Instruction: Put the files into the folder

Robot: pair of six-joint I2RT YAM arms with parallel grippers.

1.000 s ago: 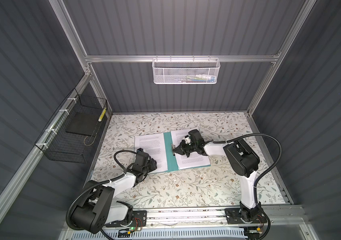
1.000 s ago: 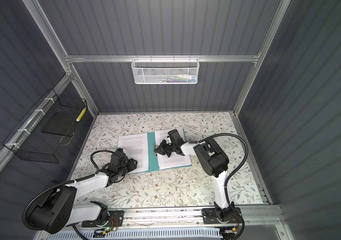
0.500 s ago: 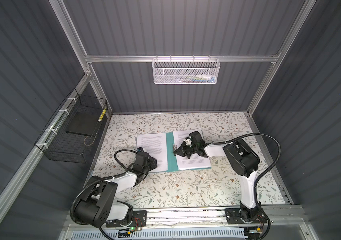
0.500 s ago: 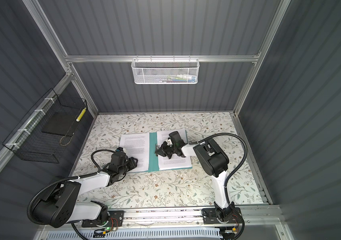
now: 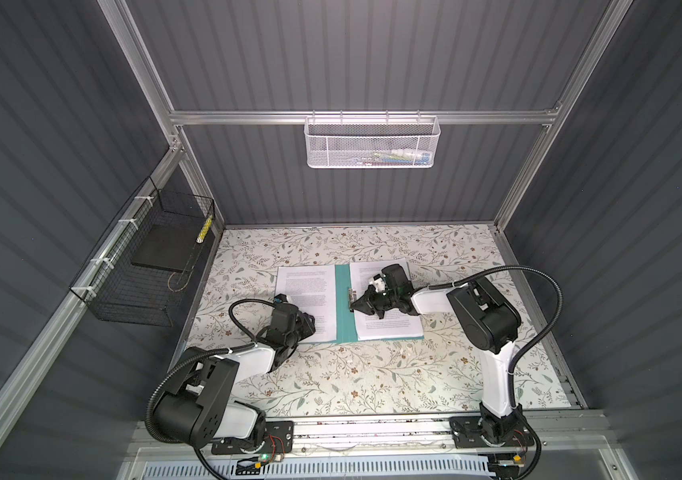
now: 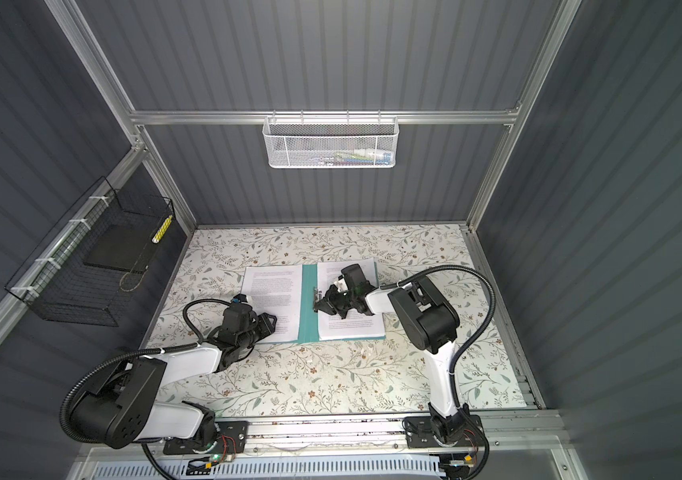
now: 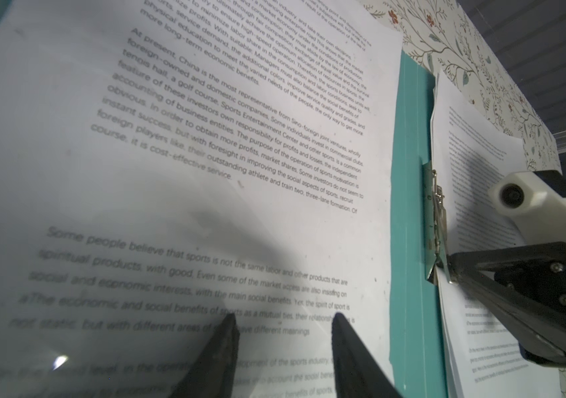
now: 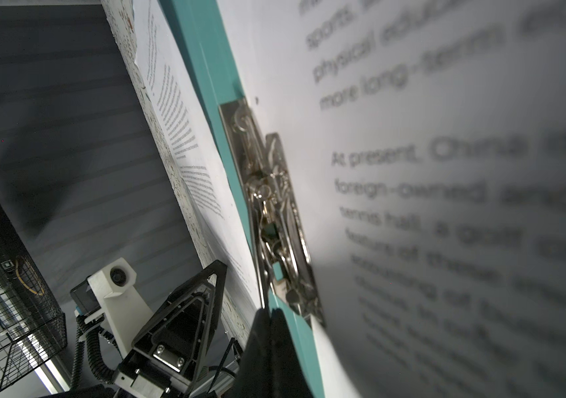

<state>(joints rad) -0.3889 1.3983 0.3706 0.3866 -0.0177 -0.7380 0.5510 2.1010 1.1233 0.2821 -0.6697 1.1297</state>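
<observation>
— Anything legible?
— Yes, on the files (image 7: 205, 193) lying in the folder (image 7: 409, 206): "At present, China is the most representative from Sino-foreign joint ventures" and "Some people believe that sports is not the same labor".
— And the sheet (image 8: 412, 103) by the clip (image 8: 268, 193)?
— Blurred: "At present, China", "foreign-owned".

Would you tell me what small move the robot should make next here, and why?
Probably the right hand, shut with its tip at the end of the silver clip, should pry the clip up slightly. A printed sheet lies loose on the left cover of the folder under the open left hand, and likely needs a raised clip to slide under.
</observation>
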